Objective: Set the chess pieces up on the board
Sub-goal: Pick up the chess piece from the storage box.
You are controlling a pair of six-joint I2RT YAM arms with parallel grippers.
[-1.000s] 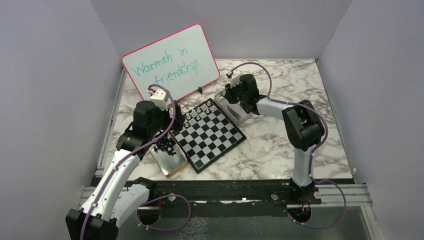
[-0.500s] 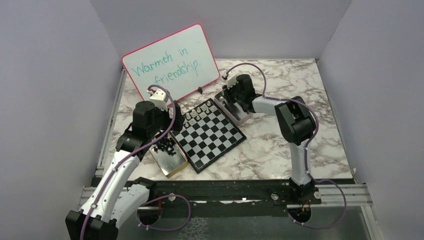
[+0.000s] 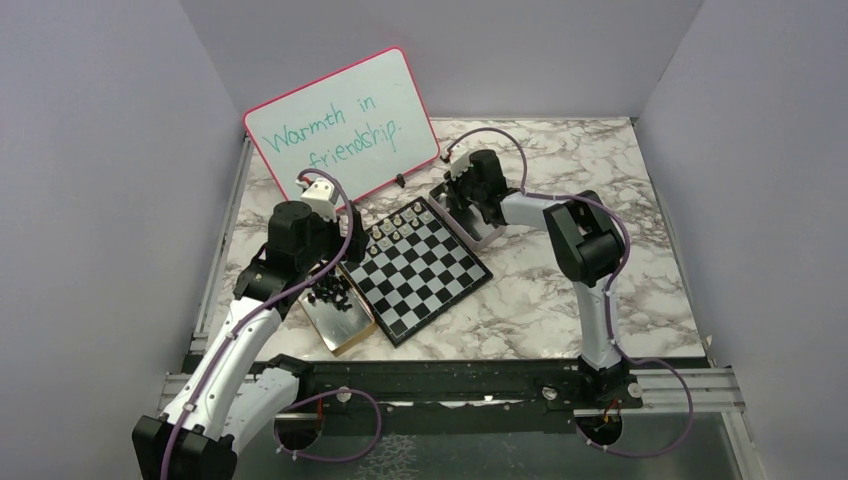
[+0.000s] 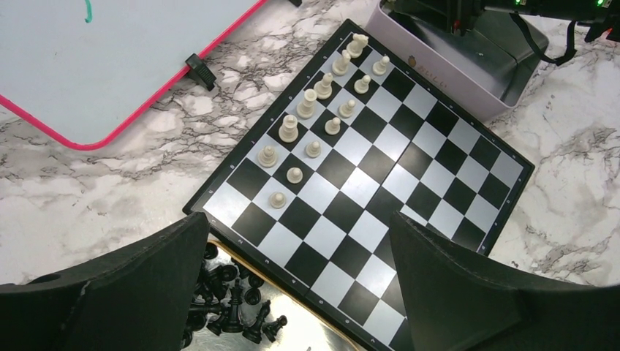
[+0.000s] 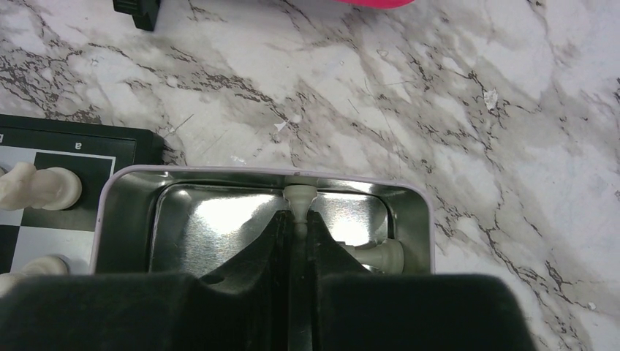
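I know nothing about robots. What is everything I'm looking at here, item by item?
board: one, black and white chequers, mid-table.
white pieces on the board: thirteen by my count, cream, in two rows along the edge nearest the whiteboard.
black pieces: a heap too tangled to count, in the shiny tin.
shiny tin: one, silver, beside the board's near-left edge.
lilac tin: one, at the board's far corner.
loose white piece: one, cream, lying in the lilac tin.
whiteboard: one, pink rim, teal handwriting, propped at the back.
table: one, grey-white marble.
left gripper: black, open, above the board.
right gripper: black, shut on a gripped white piece inside the lilac tin.
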